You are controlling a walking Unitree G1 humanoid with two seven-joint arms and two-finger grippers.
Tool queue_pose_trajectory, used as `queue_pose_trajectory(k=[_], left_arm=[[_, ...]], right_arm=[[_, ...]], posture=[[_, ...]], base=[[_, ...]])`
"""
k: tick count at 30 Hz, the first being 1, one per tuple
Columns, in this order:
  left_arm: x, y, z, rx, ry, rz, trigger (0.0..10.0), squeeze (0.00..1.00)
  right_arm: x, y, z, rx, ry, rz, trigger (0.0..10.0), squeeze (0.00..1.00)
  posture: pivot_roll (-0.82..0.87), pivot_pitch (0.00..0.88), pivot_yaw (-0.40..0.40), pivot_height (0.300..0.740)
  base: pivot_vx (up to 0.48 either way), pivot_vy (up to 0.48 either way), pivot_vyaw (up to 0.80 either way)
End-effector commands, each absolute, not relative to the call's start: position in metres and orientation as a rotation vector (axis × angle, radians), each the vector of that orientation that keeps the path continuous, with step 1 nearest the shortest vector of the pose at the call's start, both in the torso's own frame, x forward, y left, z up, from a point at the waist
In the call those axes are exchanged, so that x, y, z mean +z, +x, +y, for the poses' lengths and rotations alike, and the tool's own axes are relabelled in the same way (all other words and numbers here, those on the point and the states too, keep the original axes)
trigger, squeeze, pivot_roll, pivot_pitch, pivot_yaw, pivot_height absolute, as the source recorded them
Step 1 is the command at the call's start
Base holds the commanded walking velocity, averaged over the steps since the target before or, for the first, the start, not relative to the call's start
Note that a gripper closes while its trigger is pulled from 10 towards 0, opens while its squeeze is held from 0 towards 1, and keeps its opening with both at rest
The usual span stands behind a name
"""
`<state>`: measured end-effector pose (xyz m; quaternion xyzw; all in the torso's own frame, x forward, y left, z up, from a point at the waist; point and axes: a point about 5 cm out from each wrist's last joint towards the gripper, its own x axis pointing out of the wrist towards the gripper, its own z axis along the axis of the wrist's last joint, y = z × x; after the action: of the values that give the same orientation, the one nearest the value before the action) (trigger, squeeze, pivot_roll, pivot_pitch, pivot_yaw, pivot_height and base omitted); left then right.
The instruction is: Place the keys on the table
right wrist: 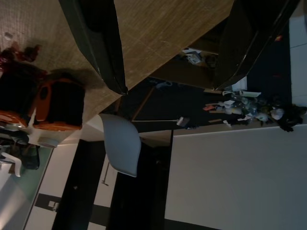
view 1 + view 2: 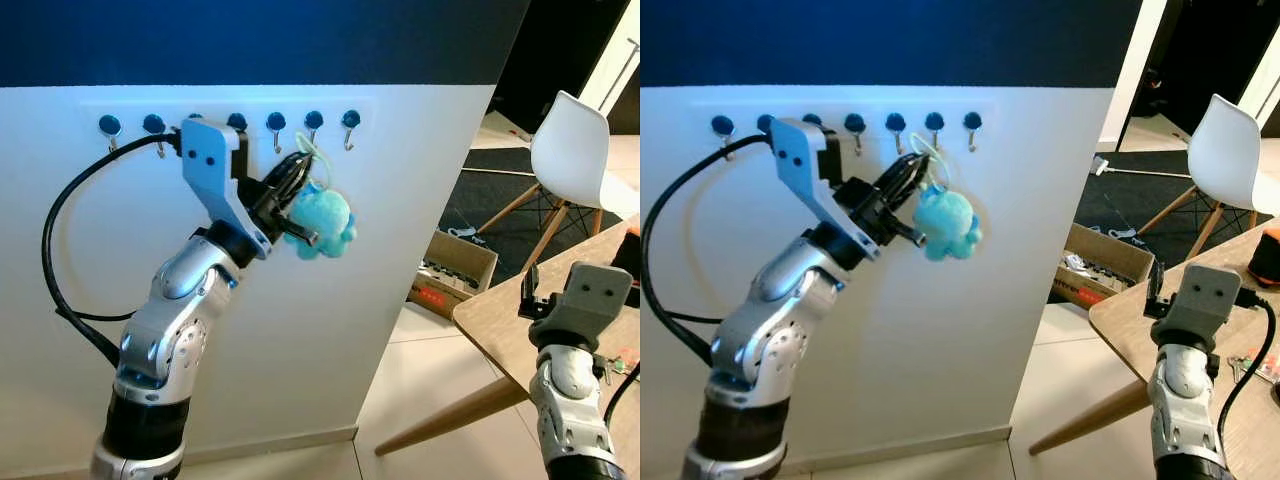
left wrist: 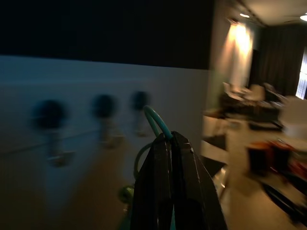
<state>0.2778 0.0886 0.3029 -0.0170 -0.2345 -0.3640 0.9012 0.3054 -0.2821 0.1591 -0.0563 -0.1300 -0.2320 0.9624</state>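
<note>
Left end effector [image 2: 296, 172]: fingers closed together on the teal loop of the keys [image 2: 322, 222], which carry a teal plush fob. The keys hang just below the fingertips, close to the white wall and beneath the row of hooks [image 2: 277, 125].

Right end effector [image 1: 168, 48]: fingers spread apart, holding nothing, positioned over the near edge of the bench [image 2: 500, 312].

Governing relation: the bench lies well to the robot's right of the left end effector and lower. The holding arm is the farther one. The transfer likely requires a turn or step toward the bench before release.
</note>
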Motion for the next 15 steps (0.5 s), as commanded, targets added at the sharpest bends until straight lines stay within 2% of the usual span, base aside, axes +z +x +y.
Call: queue_pose_trajectory(k=[1,3,4,6,7,8,9,12,15], left_arm=[[0.292,0.270,0.082,-0.812,0.050,-0.446,10.0,0.00],[0.283,0.267,0.078,-0.833,0.082,-0.416,10.0,0.00],[0.283,0.267,0.078,-0.833,0.082,-0.416,10.0,0.00],[0.280,0.268,0.077,-0.824,0.076,-0.408,10.0,0.00],[0.280,0.268,0.077,-0.824,0.076,-0.408,10.0,0.00],[0.281,0.272,0.079,-0.796,0.066,-0.408,10.0,0.00],[0.281,0.272,0.079,-0.796,0.066,-0.408,10.0,0.00],[0.280,0.288,0.085,-0.683,0.070,-0.403,10.0,0.00],[0.279,0.296,0.089,-0.621,0.083,-0.394,10.0,0.00]], right_arm=[[0.170,0.307,-0.263,-0.343,-0.058,-0.338,10.0,0.00],[0.186,0.310,-0.239,-0.173,-0.026,-0.411,10.0,0.00],[0.186,0.310,-0.239,-0.173,-0.026,-0.411,10.0,0.00],[0.202,0.311,-0.211,-0.019,-0.037,-0.467,10.0,0.00],[0.202,0.311,-0.211,-0.019,-0.037,-0.467,10.0,0.00],[0.212,0.309,-0.187,0.098,-0.034,-0.502,10.0,0.00],[0.212,0.309,-0.187,0.098,-0.034,-0.502,10.0,0.00],[0.224,0.301,-0.157,0.246,0.021,-0.536,10.0,0.00],[0.227,0.296,-0.149,0.289,0.040,-0.542,10.0,0.00]], posture=[[0.11,0.117,-0.019,0.740],[0.11,0.118,-0.018,0.740],[0.11,0.118,-0.018,0.740],[0.11,0.119,-0.018,0.740],[0.11,0.119,-0.018,0.740],[0.11,0.120,-0.026,0.740],[0.11,0.120,-0.026,0.740],[0.11,0.120,-0.031,0.740],[0.11,0.121,-0.031,0.740]], base=[[0.000,0.000,0.00],[0.000,0.000,0.00],[0.000,0.000,0.00],[0.000,0.000,0.00],[0.000,0.000,0.00],[0.000,0.000,0.00],[0.000,0.000,0.00],[0.000,0.000,0.00],[0.000,0.000,0.00]])
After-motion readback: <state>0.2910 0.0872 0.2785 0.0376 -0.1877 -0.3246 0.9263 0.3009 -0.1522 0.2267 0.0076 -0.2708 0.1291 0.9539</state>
